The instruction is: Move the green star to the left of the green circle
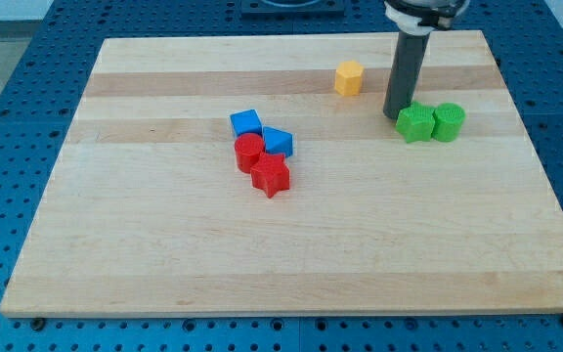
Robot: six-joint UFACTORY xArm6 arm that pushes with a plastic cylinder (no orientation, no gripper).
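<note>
Operator, your wooden board [291,254] fills most of the view and sits on a blue perforated table [8,108]. All four board edges show, but the table is cut off on every side.

The dark rod [405,73] comes down from the view's top, where its pale collar is cut off by the frame edge. Your tip [395,115] rests at the board surface just to the view's left of the green star [415,123], touching it or nearly so; the exact contact is hard to make out because the rod's base overlaps the star's upper left corner. The arm carries no claw, so there is nothing to report as open, closed or gripping.

The green star lies immediately to the view's left of the green circle [449,121], the two touching side by side.

Taking the green star as your landmark: the yellow block [349,77], apparently six-sided, sits up and to the view's left of it, apart from the rod. Well to the view's left and slightly lower lies a tight cluster: a blue cube [246,123], a second blue block [278,141] of unclear shape, a red cylinder [249,152] and a red star [271,177], each partly hiding its neighbour.
</note>
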